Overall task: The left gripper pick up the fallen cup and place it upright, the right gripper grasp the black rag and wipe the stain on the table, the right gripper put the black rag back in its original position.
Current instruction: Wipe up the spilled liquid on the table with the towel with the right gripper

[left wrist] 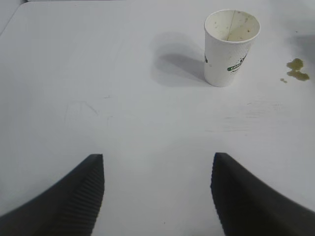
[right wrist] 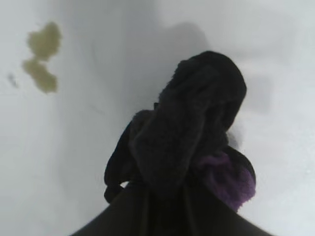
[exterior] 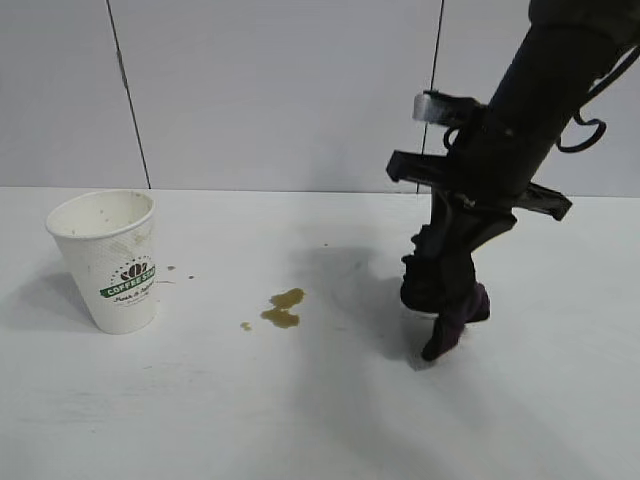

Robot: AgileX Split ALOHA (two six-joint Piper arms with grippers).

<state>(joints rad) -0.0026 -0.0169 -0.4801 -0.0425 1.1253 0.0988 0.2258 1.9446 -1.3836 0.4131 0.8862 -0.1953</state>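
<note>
Between right claw point(exterior: 437, 300) tips, black rag point(exterior: 455, 310).

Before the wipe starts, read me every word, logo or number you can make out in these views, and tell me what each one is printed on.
"COFFEE STAR": green banner logo on the side of the cup, partly turned away in the exterior view.
Smaller script under that banner: too small to read.
Green fragment of the same logo on the cup in the left wrist view: unreadable.
The black rag, the table and the arms: no text visible.

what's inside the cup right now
The upright cup holds no visible liquid; brown specks dot its inner wall. Its bottom is out of sight.
</note>
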